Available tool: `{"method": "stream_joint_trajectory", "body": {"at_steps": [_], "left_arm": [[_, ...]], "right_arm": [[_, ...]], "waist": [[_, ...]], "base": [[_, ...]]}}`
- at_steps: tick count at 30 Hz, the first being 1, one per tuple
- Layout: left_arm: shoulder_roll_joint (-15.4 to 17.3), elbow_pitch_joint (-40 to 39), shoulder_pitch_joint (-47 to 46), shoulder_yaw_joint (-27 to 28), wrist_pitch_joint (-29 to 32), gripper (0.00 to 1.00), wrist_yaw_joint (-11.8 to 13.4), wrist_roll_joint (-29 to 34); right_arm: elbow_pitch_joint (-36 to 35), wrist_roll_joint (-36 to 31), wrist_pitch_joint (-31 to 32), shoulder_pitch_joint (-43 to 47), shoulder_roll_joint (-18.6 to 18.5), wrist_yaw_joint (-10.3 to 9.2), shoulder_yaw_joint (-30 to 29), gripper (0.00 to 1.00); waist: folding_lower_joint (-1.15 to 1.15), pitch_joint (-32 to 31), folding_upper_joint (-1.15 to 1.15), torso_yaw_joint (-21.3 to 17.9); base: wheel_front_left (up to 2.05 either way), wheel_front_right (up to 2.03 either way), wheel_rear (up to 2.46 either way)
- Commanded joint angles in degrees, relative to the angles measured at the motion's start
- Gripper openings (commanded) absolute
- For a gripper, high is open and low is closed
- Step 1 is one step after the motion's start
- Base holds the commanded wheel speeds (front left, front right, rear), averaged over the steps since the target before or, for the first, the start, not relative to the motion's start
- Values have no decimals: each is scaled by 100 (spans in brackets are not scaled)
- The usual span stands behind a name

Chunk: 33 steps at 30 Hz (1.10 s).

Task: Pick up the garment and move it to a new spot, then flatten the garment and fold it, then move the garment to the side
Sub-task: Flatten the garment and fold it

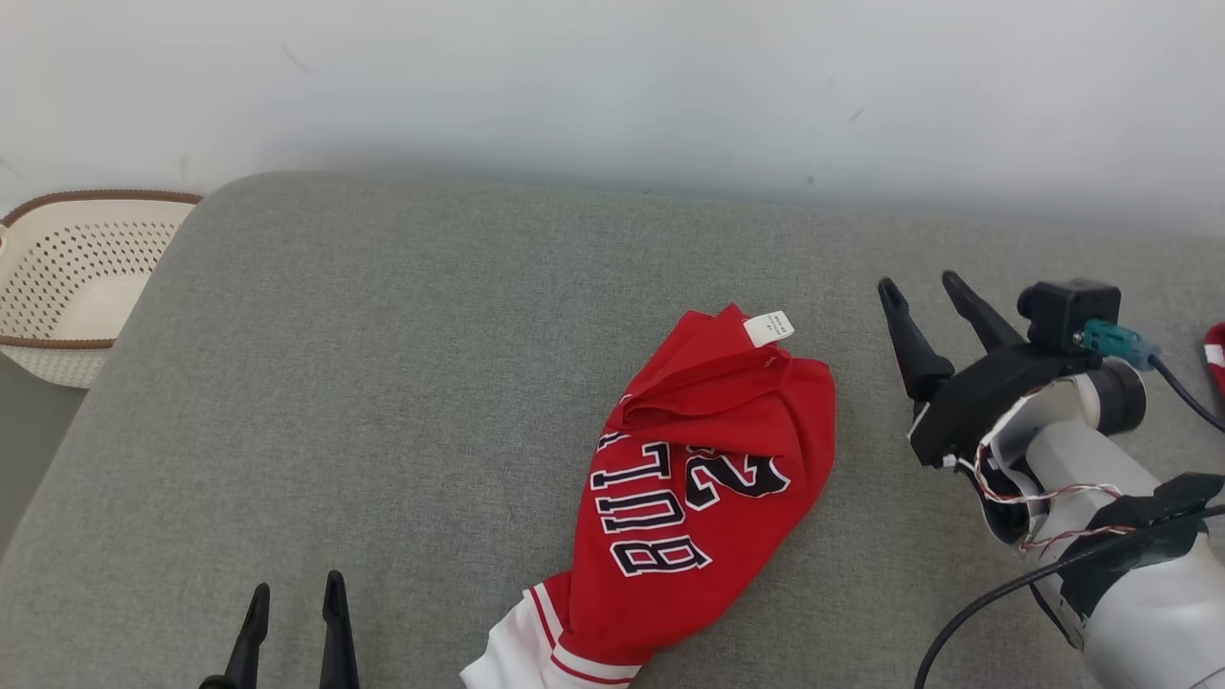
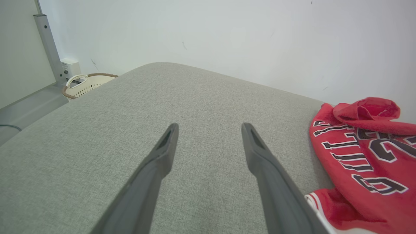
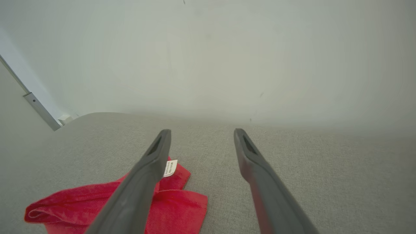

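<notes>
1. The red garment [image 1: 708, 478] lies bunched on the grey cushion [image 1: 383, 383], well apart from the basket [image 1: 57, 277] and to the robot's right of it. Nothing grips it, so I judge the move to a new spot done and flattening to be the step in hand
2. The right gripper [image 1: 919, 282] sits on the side of the garment away from the basket, near the cloth but not touching it, with its jaws spread wide and empty. The left gripper [image 1: 296, 584] hovers between the basket and the garment, likewise released and holding nothing
3. Read the cloth before reaching. The white label [image 1: 768, 328] marks the neck end and the white-trimmed hem [image 1: 507, 660] the opposite end. Near the label the fabric is doubled over itself, above the lettering
4. A good approach would be for the left gripper to take the edge facing the basket and the right gripper the edge facing away from it. Each should pinch a single layer low at the border, then both should draw apart evenly
5. Likely pitfalls are catching two layers, which would keep the fold in, and driving the fingertips into the soft cushion. The knit looks light and will probably slide easily, so slow, level pulls should serve best
</notes>
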Motion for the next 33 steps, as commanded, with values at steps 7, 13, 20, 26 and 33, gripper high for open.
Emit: {"method": "stream_joint_trajectory", "body": {"at_steps": [7,13,20,26,33], "left_arm": [[5,-47,7,-7,-18,100,-13,30],[4,-60,-93,-86,-18,100,0,15],[4,-69,-210,-172,-18,100,22,-43],[4,-53,-332,-229,-18,100,16,-140],[4,-57,-393,-295,-18,100,72,-231]], "right_arm": [[510,26,306,178,91,-2,-5,100],[1062,122,615,-37,271,-2,111,100],[1591,175,724,-361,425,-2,237,100],[2003,214,809,-624,470,-2,366,100],[2255,296,930,-749,515,-2,517,100]], "waist": [[0,122,0,81],[0,311,0,204],[0,556,0,394],[0,784,0,558],[0,920,0,655]], "base": [[0,0,0],[0,0,0],[0,0,0],[0,0,0],[0,0,0]]}}
